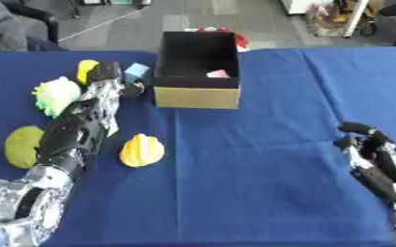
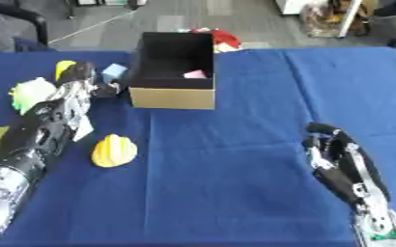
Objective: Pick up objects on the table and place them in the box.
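**Left hand at the far-left object cluster, right hand idle**

- Left arm runs in from the lower left corner, stretched up the left side of the blue table [image 1: 261,183]. Left hand [image 1: 108,77] is at the far end, among the objects just left of the box. Fingers look open beside the light blue block there, but I cannot tell whether it actually holds anything.
- Box [image 1: 197,96]: open cardboard, dark inside, tan front wall, sits at the far middle of the table. Small pink object [image 1: 218,74] lies inside, toward the right rear of the box floor.
- Light blue block [image 1: 137,71] sits just beside the box's left wall, next to the left hand's fingertips.
- Yellow piece [image 1: 86,70] shows just left of the hand, partly hidden by it.
- Pale green spiky ball [image 1: 56,95] is left of the forearm, near the table's left edge.
- Olive-green round object [image 1: 22,146] is nearer, at the left edge, beside the arm.
- Yellow ridged object [image 1: 141,150] lies on the cloth just right of the forearm, apart from it.
- Red-and-white thing [image 2: 222,39] is behind the box's far right corner; can't make out what it is.
- Right hand [image 2: 341,161] hovers at the lower right, fingers pointing up, relaxed and spread, holding nothing, well apart from all objects.
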Available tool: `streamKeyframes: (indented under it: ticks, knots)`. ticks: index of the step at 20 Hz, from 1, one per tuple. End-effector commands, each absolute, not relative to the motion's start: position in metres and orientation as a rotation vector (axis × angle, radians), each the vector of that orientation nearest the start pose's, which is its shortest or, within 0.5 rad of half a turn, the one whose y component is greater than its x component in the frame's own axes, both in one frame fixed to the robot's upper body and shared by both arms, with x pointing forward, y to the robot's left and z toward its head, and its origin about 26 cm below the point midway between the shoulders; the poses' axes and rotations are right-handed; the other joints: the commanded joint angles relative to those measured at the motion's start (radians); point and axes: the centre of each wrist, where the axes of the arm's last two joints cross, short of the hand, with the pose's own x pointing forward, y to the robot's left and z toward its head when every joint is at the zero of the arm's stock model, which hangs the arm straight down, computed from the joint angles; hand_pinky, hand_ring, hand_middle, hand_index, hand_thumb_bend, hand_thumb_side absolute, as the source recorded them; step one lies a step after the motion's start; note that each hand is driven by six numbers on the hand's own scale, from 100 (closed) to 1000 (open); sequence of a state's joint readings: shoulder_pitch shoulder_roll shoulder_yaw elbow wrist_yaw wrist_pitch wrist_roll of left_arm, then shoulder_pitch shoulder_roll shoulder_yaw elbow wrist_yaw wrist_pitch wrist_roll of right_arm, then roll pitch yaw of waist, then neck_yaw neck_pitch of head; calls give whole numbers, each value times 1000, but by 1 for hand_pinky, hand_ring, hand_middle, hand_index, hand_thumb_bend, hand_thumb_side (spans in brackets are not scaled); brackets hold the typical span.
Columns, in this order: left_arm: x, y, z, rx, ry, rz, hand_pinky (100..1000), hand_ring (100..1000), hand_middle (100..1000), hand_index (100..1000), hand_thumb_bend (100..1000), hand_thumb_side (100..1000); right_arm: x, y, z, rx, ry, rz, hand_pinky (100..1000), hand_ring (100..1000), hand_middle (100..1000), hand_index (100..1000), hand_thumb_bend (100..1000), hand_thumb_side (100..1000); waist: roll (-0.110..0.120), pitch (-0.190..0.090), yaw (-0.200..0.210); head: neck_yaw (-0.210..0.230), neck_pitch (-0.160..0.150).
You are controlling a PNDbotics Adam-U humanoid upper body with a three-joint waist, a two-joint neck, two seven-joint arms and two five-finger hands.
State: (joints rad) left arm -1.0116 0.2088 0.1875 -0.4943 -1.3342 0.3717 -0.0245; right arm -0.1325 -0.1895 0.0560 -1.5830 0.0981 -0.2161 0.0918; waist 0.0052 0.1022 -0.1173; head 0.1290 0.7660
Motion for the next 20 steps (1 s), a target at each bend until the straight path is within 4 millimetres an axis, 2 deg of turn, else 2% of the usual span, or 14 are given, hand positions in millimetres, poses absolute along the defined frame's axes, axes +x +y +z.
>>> streamKeyframes:
  ticks: [1, 8, 13, 16, 19, 20]
  knots:
    - [500, 247, 106, 1204, -939, -903, 789, 717, 751, 909, 236, 722, 313, -261, 42, -75, -1922, 428, 755, 661, 743, 799, 100, 356, -16, 3, 0, 0, 4]
    - [499, 245, 100, 1105, -954, -921, 799, 728, 758, 911, 221, 783, 314, -261, 42, -74, -1924, 430, 755, 661, 743, 800, 100, 353, -19, 7, -3, 1, 4]
    - [498, 243, 98, 1103, -951, -910, 787, 714, 745, 904, 215, 819, 314, -261, 43, -73, -1926, 430, 756, 661, 743, 800, 100, 349, -20, 12, -4, 0, 4]
    - [498, 241, 97, 1110, -961, -892, 774, 697, 728, 892, 184, 795, 314, -261, 43, -73, -1926, 429, 756, 661, 743, 800, 100, 348, -20, 15, -6, 0, 4]
    - [497, 238, 94, 1113, -973, -875, 757, 667, 697, 869, 143, 731, 314, -261, 43, -75, -1925, 427, 756, 661, 743, 800, 100, 343, -21, 16, -7, 0, 4]
    - [496, 237, 93, 1116, -977, -870, 745, 644, 671, 845, 100, 608, 314, -261, 43, -75, -1925, 426, 756, 661, 743, 800, 100, 344, -21, 17, -7, 0, 4]
